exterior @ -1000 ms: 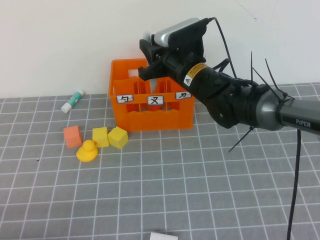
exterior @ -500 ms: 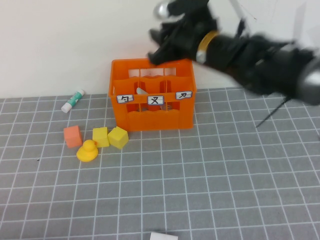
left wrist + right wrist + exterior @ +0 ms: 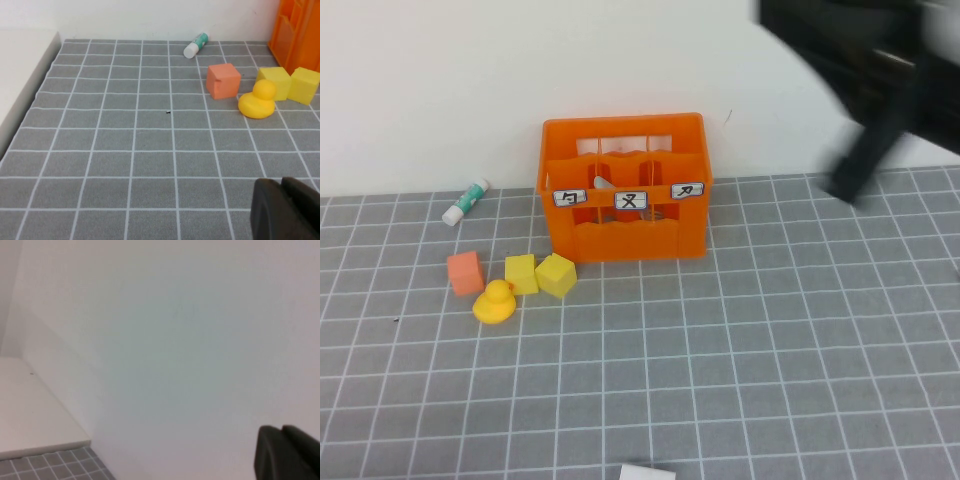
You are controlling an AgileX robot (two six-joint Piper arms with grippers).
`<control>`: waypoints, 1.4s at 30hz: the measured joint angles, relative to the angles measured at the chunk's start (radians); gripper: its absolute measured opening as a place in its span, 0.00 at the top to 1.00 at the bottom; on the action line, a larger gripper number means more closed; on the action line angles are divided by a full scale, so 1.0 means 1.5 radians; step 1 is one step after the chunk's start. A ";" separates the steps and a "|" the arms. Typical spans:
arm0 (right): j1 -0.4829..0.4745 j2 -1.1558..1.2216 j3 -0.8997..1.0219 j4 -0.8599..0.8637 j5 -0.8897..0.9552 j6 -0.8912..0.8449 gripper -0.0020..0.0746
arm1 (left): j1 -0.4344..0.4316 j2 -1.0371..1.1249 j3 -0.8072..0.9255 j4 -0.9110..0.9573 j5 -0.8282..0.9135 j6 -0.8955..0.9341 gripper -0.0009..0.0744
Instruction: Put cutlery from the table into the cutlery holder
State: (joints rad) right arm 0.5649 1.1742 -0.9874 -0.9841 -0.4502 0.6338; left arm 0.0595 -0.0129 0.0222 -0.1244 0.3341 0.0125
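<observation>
- The fork (image 3: 603, 183) is light grey plastic. Only a small tip of it shows, above the front wall of the holder, between the left and the middle label. It leans inside a front compartment; the rest is hidden.
- The holder (image 3: 623, 232) is a bright orange crate with open compartments, cut-out sides and three white labels with black marks on the front. It stands upright on the table, near the back wall.
- The table (image 3: 740, 350) is flat and grey, with a grid of thin white lines.

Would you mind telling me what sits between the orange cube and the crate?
In the high view, two yellow cubes and a yellow duck lie between the orange cube and the crate.
</observation>
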 joint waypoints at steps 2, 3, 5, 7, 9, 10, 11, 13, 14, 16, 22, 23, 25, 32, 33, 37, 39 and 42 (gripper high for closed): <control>0.000 -0.061 0.038 -0.031 0.003 0.005 0.98 | 0.000 0.000 0.000 0.000 0.000 0.000 0.99; 0.000 -0.094 0.057 -0.047 0.009 0.011 0.98 | 0.000 0.000 0.000 0.000 0.000 0.000 0.99; 0.000 -0.151 0.087 -0.073 0.033 0.030 0.98 | 0.000 0.000 0.000 0.000 0.000 0.000 0.99; 0.000 -0.213 0.121 -0.093 0.076 0.061 0.98 | 0.000 0.000 0.000 0.000 0.000 0.000 0.99; 0.000 -0.277 0.159 -0.124 0.129 0.089 0.98 | 0.000 0.000 0.000 0.000 0.000 0.000 0.99; 0.000 -0.303 0.176 -0.140 0.148 0.095 0.98 | 0.000 0.000 0.000 0.000 0.000 0.000 0.99; 0.000 -0.335 0.198 -0.156 0.163 0.100 0.98 | 0.000 0.000 0.000 0.000 0.000 0.000 0.99; 0.000 -0.394 0.239 -0.172 0.179 0.104 0.98 | 0.000 0.000 0.000 0.000 0.000 0.000 0.99; 0.000 -0.425 0.260 -0.176 0.187 0.107 0.98 | 0.000 0.000 0.000 0.000 0.000 0.000 0.99; 0.000 -0.478 0.298 -0.181 0.200 0.107 0.98 | 0.000 0.000 0.000 0.000 0.000 0.000 0.99; 0.000 -0.541 0.356 -0.182 0.244 0.122 0.98 | 0.000 0.000 0.000 0.000 0.000 0.000 0.99; 0.000 -0.541 0.357 -0.182 0.247 0.124 0.98 | 0.000 0.000 0.000 0.000 0.000 0.000 0.99; 0.000 -0.541 0.362 -0.182 0.253 0.125 0.98 | 0.000 0.000 0.000 0.000 0.000 0.000 0.99; 0.000 -0.540 0.385 0.259 0.337 -0.297 0.98 | 0.000 0.000 0.000 0.000 0.000 0.000 0.99; 0.000 -0.540 0.388 0.364 0.370 -0.402 0.98 | 0.000 0.000 0.000 0.000 0.000 0.000 0.99; -0.017 -0.539 0.413 0.630 0.441 -0.643 0.98 | 0.000 0.000 0.000 0.000 0.000 0.000 0.99; -0.048 -0.539 0.454 0.703 0.390 -0.715 0.98 | 0.000 0.000 0.000 0.000 0.000 0.000 0.99; -0.112 -0.549 0.526 0.765 0.279 -0.787 0.98 | 0.000 0.000 0.000 0.000 0.000 0.000 0.99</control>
State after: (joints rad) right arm 0.3962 0.3512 -0.1977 0.1637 -0.0321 -0.5463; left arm 0.0595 -0.0129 0.0222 -0.1244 0.3341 0.0125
